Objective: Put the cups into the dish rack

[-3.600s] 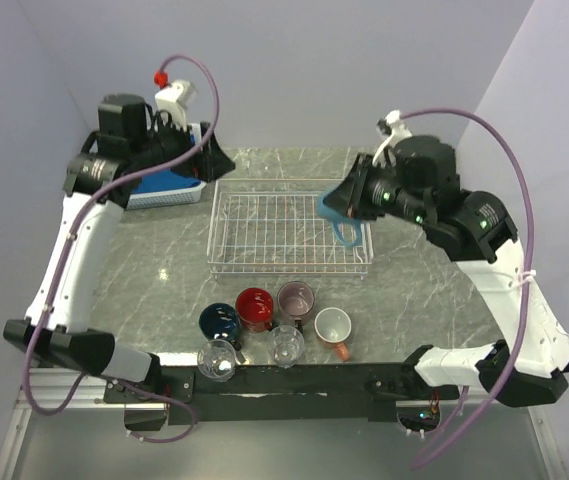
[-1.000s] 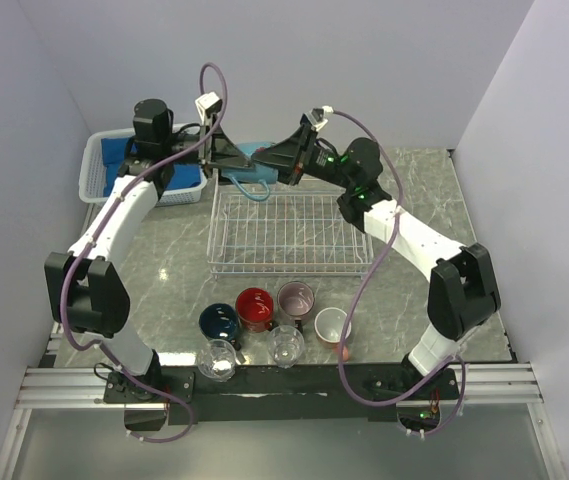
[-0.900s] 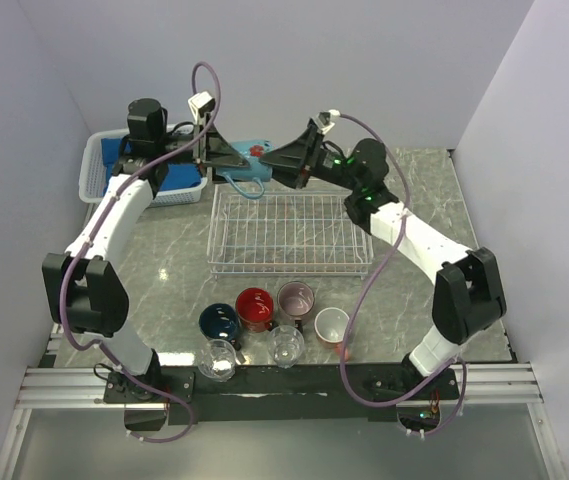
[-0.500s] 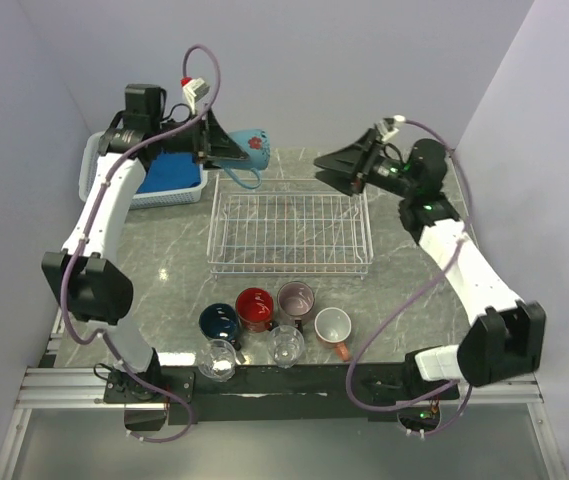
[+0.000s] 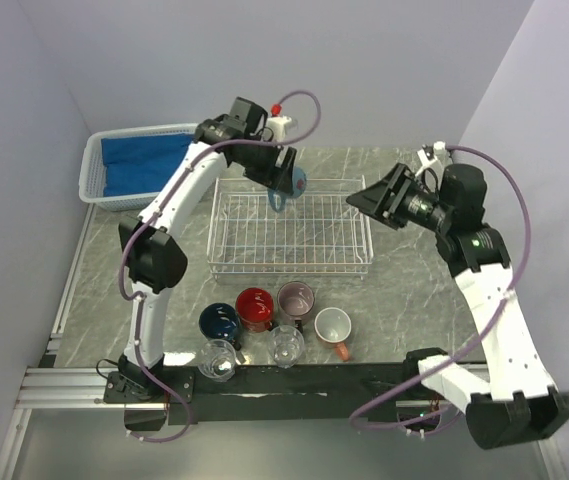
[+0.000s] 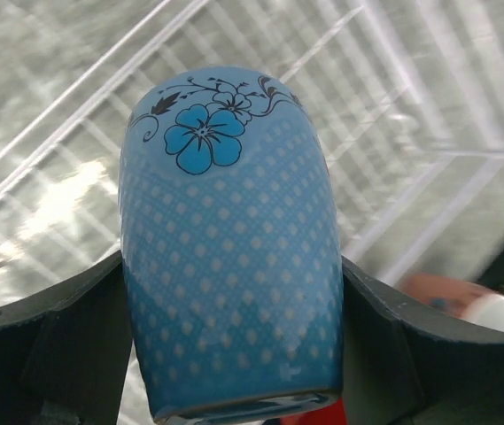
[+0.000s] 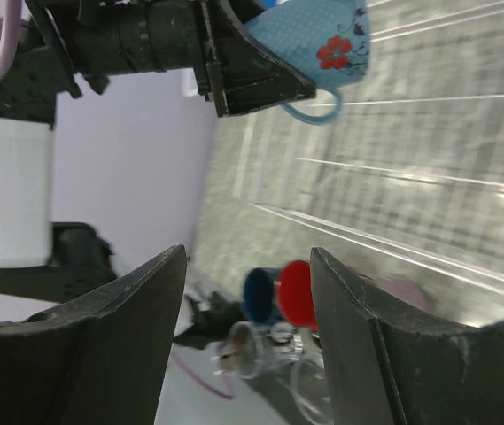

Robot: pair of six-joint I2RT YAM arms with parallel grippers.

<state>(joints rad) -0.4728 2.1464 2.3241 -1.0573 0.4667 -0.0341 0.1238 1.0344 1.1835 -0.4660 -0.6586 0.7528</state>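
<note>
While the left gripper (image 5: pixel 280 176) holds the light-blue mug (image 6: pixel 229 239) above the far edge of the dish rack (image 5: pixel 289 240), the step in hand is judged to be placement of the first cup. In the left wrist view, the fingers (image 6: pixel 48 345) are closed against opposite sides of the mug wall. The mug hangs clear of the wires, with its handle pointing down toward the grid. Which way its mouth faces cannot be determined. The right gripper (image 7: pixel 247 292) stands just beyond the right end of the rack, jaws spread wide, with nothing between them. No cup sits in the rack. Six cups stand grouped at the near edge of the table (image 5: pixel 164 270): a navy mug (image 5: pixel 219 321), a red mug (image 5: pixel 254 308), a mauve mug (image 5: pixel 295 297), a white mug with an orange handle (image 5: pixel 333 327), a clear glass (image 5: pixel 217 358) and a second clear glass (image 5: pixel 286 344). The next move calls for lowering the light-blue mug inside the wire sides. The handle must stay free of the far rail. The fingers should part only once the grid supports the mug.
</note>
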